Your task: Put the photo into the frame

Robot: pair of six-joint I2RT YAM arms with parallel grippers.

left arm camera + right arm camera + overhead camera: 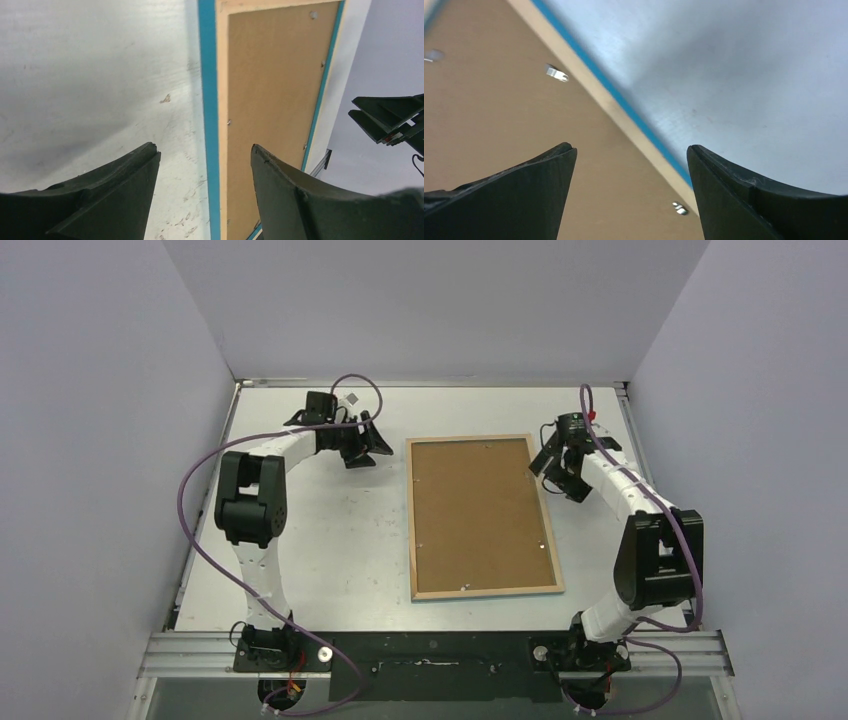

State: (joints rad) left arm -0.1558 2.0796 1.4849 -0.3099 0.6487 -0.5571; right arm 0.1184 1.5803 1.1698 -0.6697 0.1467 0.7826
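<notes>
left hand (204, 150) and right hand (631, 149) wide, empty, by the face-down frame (487, 593) edges; lift straight up, nudging neither.

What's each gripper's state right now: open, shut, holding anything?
Left gripper: open, holding nothing.
Right gripper: open, holding nothing.

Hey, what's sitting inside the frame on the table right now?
A plain brown backing board fills the frame, which lies back-up, with small metal tabs along the board's edges. Whatever lies beneath the board is covered and cannot be seen.
</notes>
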